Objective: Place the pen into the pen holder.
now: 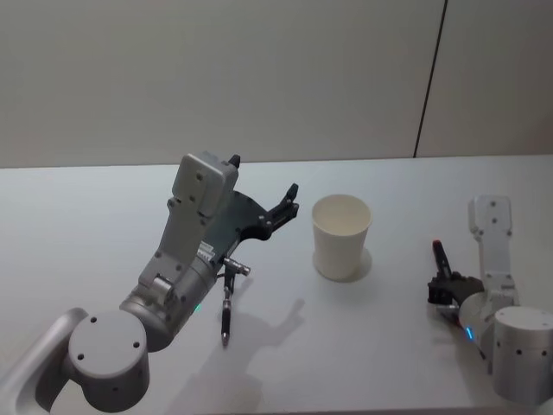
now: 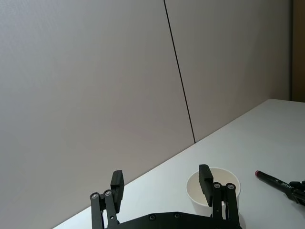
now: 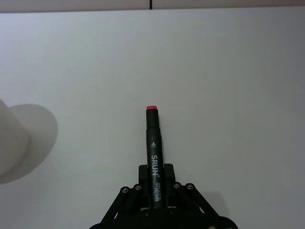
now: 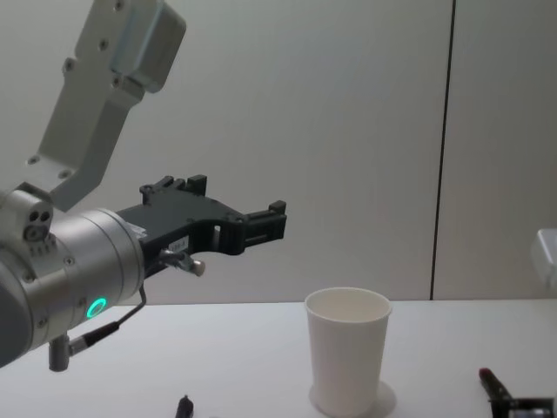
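Right gripper [image 1: 443, 278]: lower right of the head view, low over the table, fingers clamped on the rear half of the pen [image 3: 154, 143].
Pen: a black marker with a pink-red end, pointing away from the robot. The right wrist view shows white lettering on its barrel (too small to make out from the head). The chest view catches its red end at the bottom right edge. Whether it touches the table I cannot tell.
Left gripper [image 1: 288, 204]: centre-left of the head view, raised above the table, holding nothing. The left wrist view shows its black fingers [image 2: 117, 183] spread wide apart.
Cup [image 1: 341, 236]: white paper, upright in the middle of the frame, between the two grippers and apart from both. The head view looks into its mouth, and the chest view shows its tapering side.
Table [image 1: 104, 216]: pale grey.
Wall [image 4: 348, 131]: plain, with a dark vertical seam at the upper right.
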`<move>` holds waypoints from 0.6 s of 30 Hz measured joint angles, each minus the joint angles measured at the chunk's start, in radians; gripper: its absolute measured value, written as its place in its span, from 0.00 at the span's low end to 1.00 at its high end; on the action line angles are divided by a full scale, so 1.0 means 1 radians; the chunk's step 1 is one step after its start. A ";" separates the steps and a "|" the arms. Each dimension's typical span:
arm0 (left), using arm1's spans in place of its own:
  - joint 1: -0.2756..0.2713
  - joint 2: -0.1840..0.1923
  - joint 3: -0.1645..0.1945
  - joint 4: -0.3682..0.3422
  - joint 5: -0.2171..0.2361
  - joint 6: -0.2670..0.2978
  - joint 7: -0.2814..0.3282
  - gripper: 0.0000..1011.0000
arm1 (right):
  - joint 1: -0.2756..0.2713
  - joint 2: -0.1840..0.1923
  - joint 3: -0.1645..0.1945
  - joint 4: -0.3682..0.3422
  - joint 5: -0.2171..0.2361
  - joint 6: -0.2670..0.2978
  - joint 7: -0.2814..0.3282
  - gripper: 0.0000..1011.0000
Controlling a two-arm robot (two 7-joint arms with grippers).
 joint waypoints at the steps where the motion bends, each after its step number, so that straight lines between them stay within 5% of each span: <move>1: 0.000 0.000 0.000 0.000 0.000 0.000 0.000 0.99 | -0.001 0.001 0.000 -0.004 -0.001 -0.004 0.001 0.18; 18: 0.000 0.000 0.000 0.000 0.000 0.000 0.000 0.99 | -0.056 0.023 0.005 -0.115 -0.043 -0.152 0.052 0.18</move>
